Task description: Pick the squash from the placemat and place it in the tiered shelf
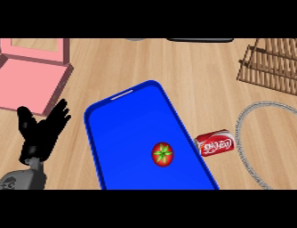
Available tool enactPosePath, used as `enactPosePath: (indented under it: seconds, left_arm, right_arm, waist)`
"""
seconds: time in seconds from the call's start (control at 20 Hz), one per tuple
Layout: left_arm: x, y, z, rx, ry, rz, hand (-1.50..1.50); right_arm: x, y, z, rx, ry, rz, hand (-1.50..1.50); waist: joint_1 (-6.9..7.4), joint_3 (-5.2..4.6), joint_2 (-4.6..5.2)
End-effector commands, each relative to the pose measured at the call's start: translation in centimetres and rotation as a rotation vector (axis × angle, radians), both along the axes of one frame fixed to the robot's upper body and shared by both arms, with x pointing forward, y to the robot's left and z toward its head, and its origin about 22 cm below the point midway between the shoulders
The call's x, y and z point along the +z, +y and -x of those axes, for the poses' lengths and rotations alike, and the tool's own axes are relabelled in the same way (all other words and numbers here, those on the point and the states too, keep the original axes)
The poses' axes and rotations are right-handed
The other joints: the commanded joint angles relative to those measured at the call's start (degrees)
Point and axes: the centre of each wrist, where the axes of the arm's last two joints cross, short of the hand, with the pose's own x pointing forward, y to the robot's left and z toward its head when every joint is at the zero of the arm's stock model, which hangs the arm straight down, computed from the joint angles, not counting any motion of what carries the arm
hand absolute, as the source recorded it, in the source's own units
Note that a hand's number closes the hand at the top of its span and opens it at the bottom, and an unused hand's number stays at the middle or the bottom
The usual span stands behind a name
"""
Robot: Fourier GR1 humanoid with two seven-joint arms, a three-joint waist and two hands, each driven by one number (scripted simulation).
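Small round red squash with a green star top sits on the blue rounded placemat, low and right of the mat's centre. Roughly round from above, no clear long axis. My left hand rests at the view's left, fingers straight and spread, nothing in it; squash lies to its right and slightly lower, on the mat. Right hand not in view, though the squash's side suits it better, I'd judge. Brown slatted wooden tiered shelf at upper right, well apart from squash; nothing visible in it. Open pink box upper left, empty. Red soda can just beside the mat's right edge, between squash and shelf: could get bumped.
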Motion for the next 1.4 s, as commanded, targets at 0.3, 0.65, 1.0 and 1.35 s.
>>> enactPosePath:
  seconds: [0.3, 0.65, 1.0, 1.35]
  left_arm:
    - [-0.3, -0.2, 0.9, 0.002, 0.036, 0.008, 0.00]
    - [-1.1, 0.0, 0.7, 0.012, 0.042, 0.016, 0.00]
    - [-0.9, 0.2, 1.5, 0.001, 0.035, 0.008, 0.00]
    - [-1.2, 0.0, 1.6, 0.026, 0.043, 0.007, 0.00]
  right_arm:
    - [2.6, -2.3, 2.3, 0.000, -0.200, -0.339, -1.50]
    - [3.5, -5.8, 5.9, -0.268, -0.289, -0.310, -1.50]
    - [2.9, -10.3, 10.9, -0.425, -0.381, -0.441, -1.50]
    - [1.4, -14.5, 16.9, -0.314, -0.367, -0.467, -1.50]
  waist:
    - [-0.23, -0.23, 0.03]
    - [-0.42, -0.26, 0.33]
    - [-0.03, -0.12, 0.36]
    - [-1.37, -0.04, 0.06]
